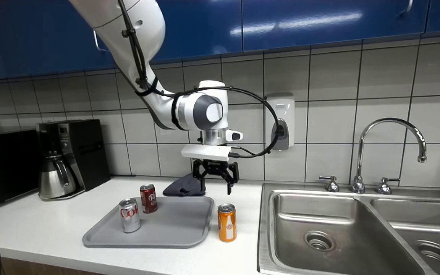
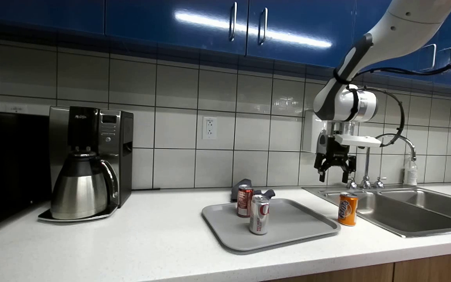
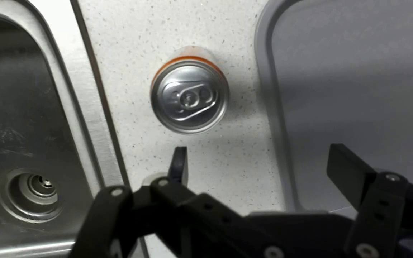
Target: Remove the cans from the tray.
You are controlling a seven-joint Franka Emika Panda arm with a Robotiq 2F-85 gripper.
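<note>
Wears a smooth, rounded white arm [image 1: 151,38], flecked with small dark dots [image 2: 393,28] in an exterior view. Carries a black cable [image 1: 136,51], lashed on by black straps [image 1: 174,110] and looping out to the right in both exterior views. Shows a dark grey cap [image 1: 200,110], a silver ring [image 1: 214,136] and a white bar [image 1: 206,152]. Ends in a black, many-jointed gripper [image 1: 216,188]; bears pale round screws [image 3: 367,250] and flat pads [image 3: 350,175] in the wrist view.

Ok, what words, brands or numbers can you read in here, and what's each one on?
"Fanta": orange can.
"Cok", the rest not clear: silver can.
"Mr. Coffee", small, probable reading: coffee maker.
"Dr", the rest not clear: red can.
Too small or blurred to read: print on the gripper and bottle.
No number is readable.
</note>
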